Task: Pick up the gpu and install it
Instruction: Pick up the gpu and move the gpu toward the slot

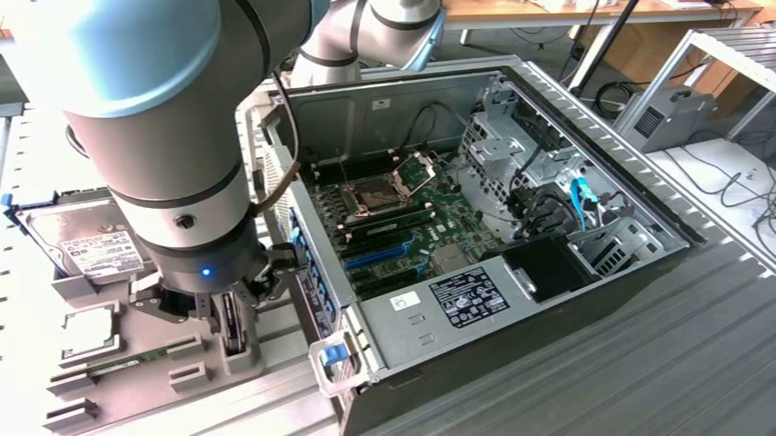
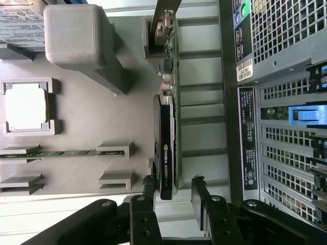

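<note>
The gpu (image 2: 166, 138) stands on its edge in a slot of the grey holder tray (image 2: 92, 112), with its dark face, green board and silver bracket end showing. My gripper (image 2: 172, 179) is low over the end of the card away from the bracket and is open. One finger stands on each side of the card, and a gap shows between the card and the finger on the computer's side. In the exterior view the gripper (image 1: 231, 338) sits at the lower left over the gpu (image 1: 229, 318), beside the open computer case (image 1: 401, 109).
The holder tray also carries a silver hard drive (image 1: 85, 241), a processor chip (image 2: 26, 106) and a slim green memory stick (image 2: 61, 152). The case lies open with the motherboard (image 1: 401, 227) exposed, and its perforated rear wall (image 2: 286, 153) is close beside the gripper.
</note>
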Tool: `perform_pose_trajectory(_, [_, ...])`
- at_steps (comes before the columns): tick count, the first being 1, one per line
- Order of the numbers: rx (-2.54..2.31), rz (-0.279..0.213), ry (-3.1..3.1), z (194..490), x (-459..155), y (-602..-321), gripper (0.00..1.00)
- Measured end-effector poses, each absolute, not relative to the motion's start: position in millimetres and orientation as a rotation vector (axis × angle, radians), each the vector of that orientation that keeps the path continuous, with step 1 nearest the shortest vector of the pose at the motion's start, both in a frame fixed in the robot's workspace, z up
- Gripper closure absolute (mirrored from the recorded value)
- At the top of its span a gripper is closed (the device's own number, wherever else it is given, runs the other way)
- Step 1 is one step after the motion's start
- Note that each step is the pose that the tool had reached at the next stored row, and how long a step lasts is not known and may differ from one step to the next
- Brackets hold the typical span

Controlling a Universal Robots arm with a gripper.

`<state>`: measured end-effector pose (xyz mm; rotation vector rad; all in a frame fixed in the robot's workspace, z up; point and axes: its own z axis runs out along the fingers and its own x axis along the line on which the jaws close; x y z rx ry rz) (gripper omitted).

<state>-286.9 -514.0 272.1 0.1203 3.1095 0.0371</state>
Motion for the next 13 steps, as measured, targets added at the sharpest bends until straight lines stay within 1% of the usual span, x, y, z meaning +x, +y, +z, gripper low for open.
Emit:
perform_pose_trajectory(7, [0.12, 0.037, 3.109, 279.9, -286.9, -514.0, 0.58])
perform_pose_trajectory(13, [0.12, 0.037, 3.109, 280.6, -286.9, -514.0, 0.58])
